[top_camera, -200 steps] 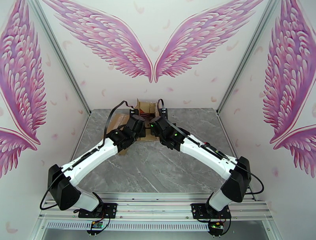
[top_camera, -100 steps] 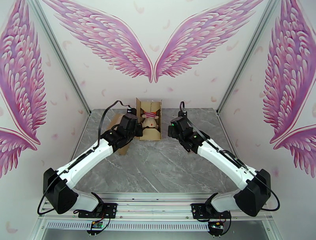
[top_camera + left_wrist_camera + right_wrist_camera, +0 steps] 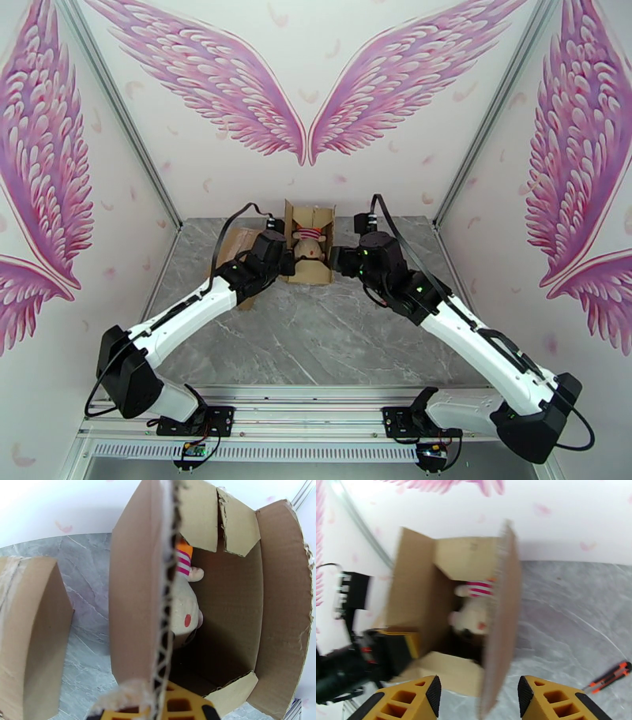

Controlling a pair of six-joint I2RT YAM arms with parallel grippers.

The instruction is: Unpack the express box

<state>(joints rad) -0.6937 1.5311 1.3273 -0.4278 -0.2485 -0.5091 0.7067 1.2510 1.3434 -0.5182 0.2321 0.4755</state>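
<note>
right wrist: r fingers (image 3: pixel 410 702) apart astride box (image 3: pixel 417 595) wall, l fingers (image 3: pixel 185 707) pinch opposite wall.

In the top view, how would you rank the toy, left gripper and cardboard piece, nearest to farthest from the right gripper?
1. Toy, inside the box, just left.
2. Left gripper, on the box's left wall.
3. Cardboard piece, farthest left.

Box (image 3: pixel 276 598) matt corrugated cardbd, rough edges; toy (image 3: pixel 183 610) soft cloth; table (image 3: pixel 316 331) smooth marble-look.
</note>
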